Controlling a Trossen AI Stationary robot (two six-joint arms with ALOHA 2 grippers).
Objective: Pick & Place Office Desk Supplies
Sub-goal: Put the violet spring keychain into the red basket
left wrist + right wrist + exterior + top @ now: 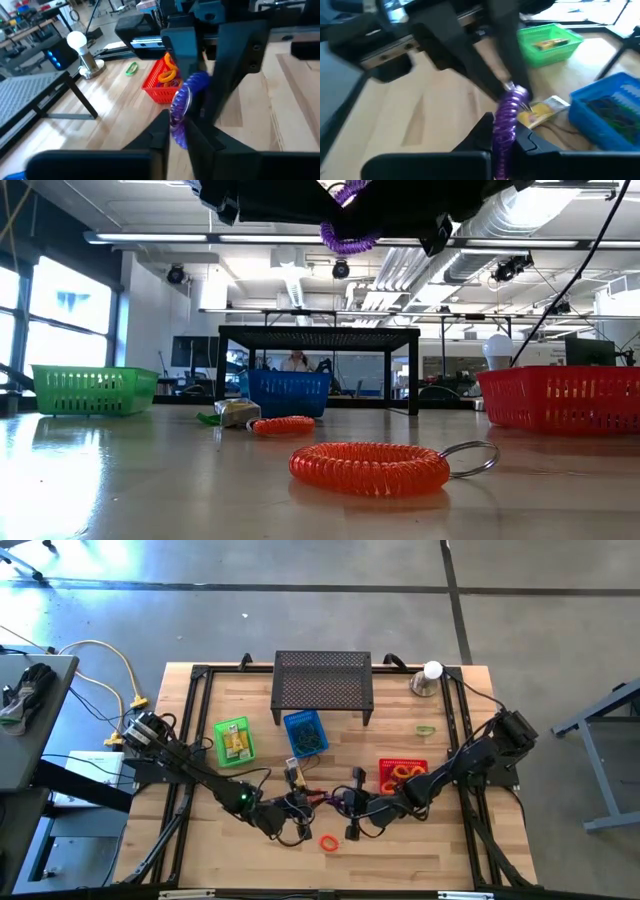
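Note:
A purple coil loop hangs in the air between my two grippers, above the middle of the table's near half. My left gripper and my right gripper face each other, both shut on the loop. In the low view the loop shows clear of the table. An orange coil loop with a key ring lies flat on the wood near the front edge. A yellow packet and another orange coil lie on the table near the blue basket. My left gripper pinches the loop's lower part between its two fingers, coming about level from the table's left. The loop stands upright and clear of the table. My right gripper pinches the loop's near side between its two fingers, coming from the table's right and slanting slightly down. The rest of the loop stands up past the fingertips.
A green basket with yellow packets stands at the left and a red basket with orange loops at the right. The black perforated stand and the silver cup with a white ball are at the far edge. A green loop lies at the far right.

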